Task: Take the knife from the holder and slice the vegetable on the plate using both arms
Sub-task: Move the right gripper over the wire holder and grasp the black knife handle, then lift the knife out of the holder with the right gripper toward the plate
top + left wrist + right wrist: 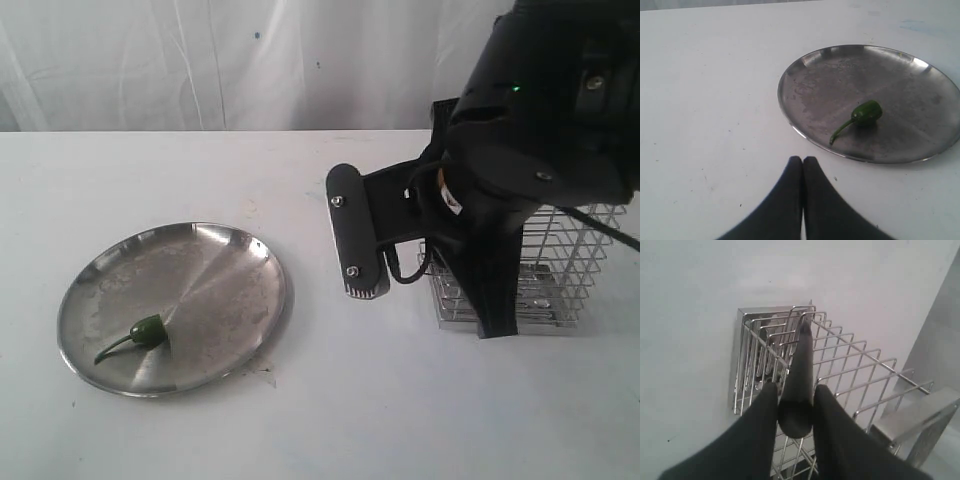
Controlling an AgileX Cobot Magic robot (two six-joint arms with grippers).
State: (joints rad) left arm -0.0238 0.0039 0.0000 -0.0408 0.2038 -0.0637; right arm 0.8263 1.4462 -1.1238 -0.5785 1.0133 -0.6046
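Clamping the knife (799,390) handle inside the holder (840,370), right gripper (796,395); left gripper (802,167) closed

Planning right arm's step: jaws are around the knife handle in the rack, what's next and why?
Probably lift the right gripper straight up: its jaws flank the knife handle, blade inside the wire holder; the chili waits uncut on the plate.

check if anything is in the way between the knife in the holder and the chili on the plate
Nothing visible blocks it. The right gripper is shut on the knife in the holder; bare table lies between there and the plate with the chili.
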